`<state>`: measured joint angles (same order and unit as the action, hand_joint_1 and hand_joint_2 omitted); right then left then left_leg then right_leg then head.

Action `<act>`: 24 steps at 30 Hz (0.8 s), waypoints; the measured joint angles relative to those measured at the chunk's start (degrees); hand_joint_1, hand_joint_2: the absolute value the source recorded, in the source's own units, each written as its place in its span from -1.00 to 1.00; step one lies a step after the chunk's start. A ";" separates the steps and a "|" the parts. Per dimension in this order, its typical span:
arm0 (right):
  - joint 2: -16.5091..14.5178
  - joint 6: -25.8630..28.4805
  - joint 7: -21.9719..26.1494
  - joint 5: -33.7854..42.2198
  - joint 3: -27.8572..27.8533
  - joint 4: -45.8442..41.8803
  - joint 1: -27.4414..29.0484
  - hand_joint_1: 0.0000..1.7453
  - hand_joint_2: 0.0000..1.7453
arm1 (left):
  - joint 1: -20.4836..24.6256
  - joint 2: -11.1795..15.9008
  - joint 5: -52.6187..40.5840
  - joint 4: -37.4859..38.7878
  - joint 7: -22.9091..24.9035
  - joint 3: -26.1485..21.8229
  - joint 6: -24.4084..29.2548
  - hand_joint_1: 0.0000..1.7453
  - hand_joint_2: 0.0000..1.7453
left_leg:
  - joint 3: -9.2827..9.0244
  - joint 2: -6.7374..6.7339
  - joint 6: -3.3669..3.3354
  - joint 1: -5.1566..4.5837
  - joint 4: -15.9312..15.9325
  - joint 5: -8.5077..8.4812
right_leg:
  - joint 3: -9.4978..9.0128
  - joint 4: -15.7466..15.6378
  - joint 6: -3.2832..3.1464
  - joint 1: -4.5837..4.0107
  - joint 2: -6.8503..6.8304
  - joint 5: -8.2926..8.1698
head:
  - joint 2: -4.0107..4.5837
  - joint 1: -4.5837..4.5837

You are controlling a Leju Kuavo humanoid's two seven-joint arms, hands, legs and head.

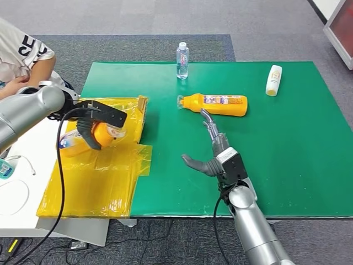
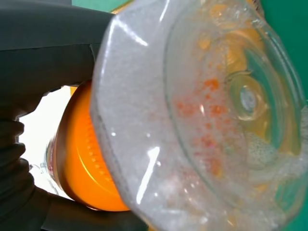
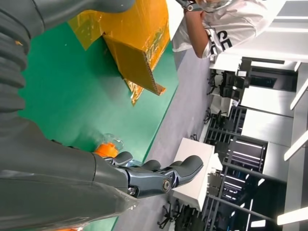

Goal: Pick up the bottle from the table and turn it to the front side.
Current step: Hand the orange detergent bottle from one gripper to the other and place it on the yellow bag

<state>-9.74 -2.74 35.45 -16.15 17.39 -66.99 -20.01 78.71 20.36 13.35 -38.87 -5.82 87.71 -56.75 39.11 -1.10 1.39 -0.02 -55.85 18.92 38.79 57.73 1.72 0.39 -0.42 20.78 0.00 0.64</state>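
My left hand [image 1: 94, 122] grips an orange bottle [image 1: 74, 142] with a clear cap, lying sideways just above the yellow sheet [image 1: 100, 185] at the left. In the left wrist view the clear cap [image 2: 203, 120] and orange neck [image 2: 87, 168] sit right in front of the dark fingers [image 2: 43, 53]. A second orange bottle [image 1: 218, 104] lies on its side on the green mat [image 1: 291, 154], cap to the left. My right hand [image 1: 214, 154] is open just in front of it, fingers stretched toward it without touching. In the right wrist view, that bottle's cap [image 3: 106, 148] peeks past the right hand [image 3: 109, 178].
A small clear water bottle [image 1: 182, 61] stands at the mat's far edge. A white bottle [image 1: 273, 80] lies at the far right. A person [image 1: 21, 55] sits at the far left beside a white table [image 1: 25, 165]. A yellow-wrapped cardboard edge [image 3: 138, 48] borders the mat.
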 joint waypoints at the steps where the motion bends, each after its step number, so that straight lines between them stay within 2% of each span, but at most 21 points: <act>1: 0.01 0.02 -0.03 0.10 -0.07 -0.28 0.22 -1.00 1.00 | -0.17 -0.07 -0.11 0.35 -0.10 0.06 0.01 1.00 1.00 | 0.00 0.00 0.00 0.00 0.00 0.00 | 0.00 0.00 0.00 0.00 0.00 0.00 | 0.00 0.00; 9: 0.26 0.33 -0.11 0.39 -1.19 -2.47 1.68 -1.00 1.00 | -1.67 -0.95 -0.75 2.57 -0.87 0.14 0.45 1.00 1.00 | -0.01 0.00 0.00 0.00 0.00 0.00 | 0.00 0.00 0.00 0.00 0.00 0.00 | 0.00 0.00; 14: 0.48 0.49 -0.30 0.39 -1.90 -4.35 2.74 -1.00 1.00 | -2.41 -2.56 -2.08 4.24 -1.78 0.15 1.79 1.00 1.00 | -0.01 0.00 0.00 0.00 0.00 0.00 | 0.00 0.00 0.00 0.00 -0.01 0.00 | 0.00 0.01; 18: 1.02 1.37 -1.11 -0.05 -2.85 -6.68 4.23 -1.00 1.00 | -3.23 -5.16 -4.59 6.57 -3.07 0.16 4.50 1.00 1.00 | 0.00 0.02 -0.01 0.00 0.00 0.00 | 0.00 -0.02 0.01 0.02 -0.03 0.00 | 0.00 0.01; 24: 2.88 1.23 -2.10 -0.98 -5.94 -10.38 7.80 -1.00 1.00 | -5.03 -11.63 -8.66 11.87 -4.70 0.18 12.77 1.00 1.00 | 0.03 0.07 -0.06 -0.03 -0.01 0.03 | -0.03 -0.04 0.06 0.09 -0.05 -0.02 | 0.00 -0.01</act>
<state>-6.86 -1.51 33.35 -17.13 11.45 -77.37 -12.21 73.68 8.73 4.69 -27.00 -10.52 87.89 -43.99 39.14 -1.03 1.33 -0.05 -55.86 18.95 38.76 57.69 1.77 0.48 -0.47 20.76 0.00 0.63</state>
